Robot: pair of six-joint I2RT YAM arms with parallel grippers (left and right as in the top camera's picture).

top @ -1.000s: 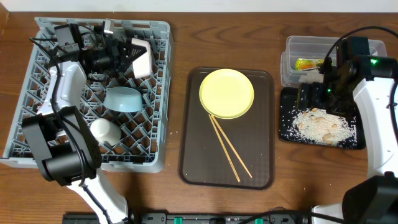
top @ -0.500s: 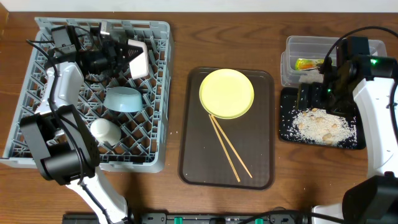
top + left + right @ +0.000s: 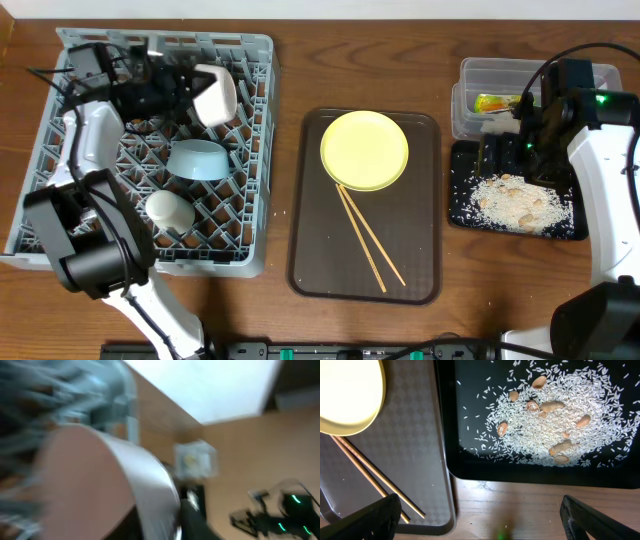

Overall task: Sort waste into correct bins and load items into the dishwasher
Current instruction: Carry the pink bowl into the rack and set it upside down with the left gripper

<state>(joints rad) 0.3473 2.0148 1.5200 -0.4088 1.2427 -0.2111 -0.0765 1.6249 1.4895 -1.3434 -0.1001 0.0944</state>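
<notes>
The left arm reaches along the far side of the dish rack (image 3: pixel 255 200), its left gripper (image 3: pixel 190 97) pointing toward the middle of the table. It seems to be clamped on a white cup (image 3: pixel 218 95) tipped on its side above the pegs. The fingers are lost in dark hardware from overhead, and the left wrist view is a smear with only a pale rounded shape up close.

The right arm is bent over the black tray (image 3: pixel 470 460). The right gripper (image 3: pixel 480 522) has its fingers spread wide and holds nothing.

In the rack sit a light blue bowl (image 3: pixel 197 158) and a second white cup (image 3: pixel 168 210). The yellow plate (image 3: pixel 364 150) and chopsticks (image 3: pixel 368 235) lie on the brown tray (image 3: pixel 420 250). Rice (image 3: pixel 545 425) with some brown bits is scattered in the black tray. A yellow-green wrapper (image 3: pixel 493 102) lies in the clear tub (image 3: pixel 500 72), partly hidden by the arm.
</notes>
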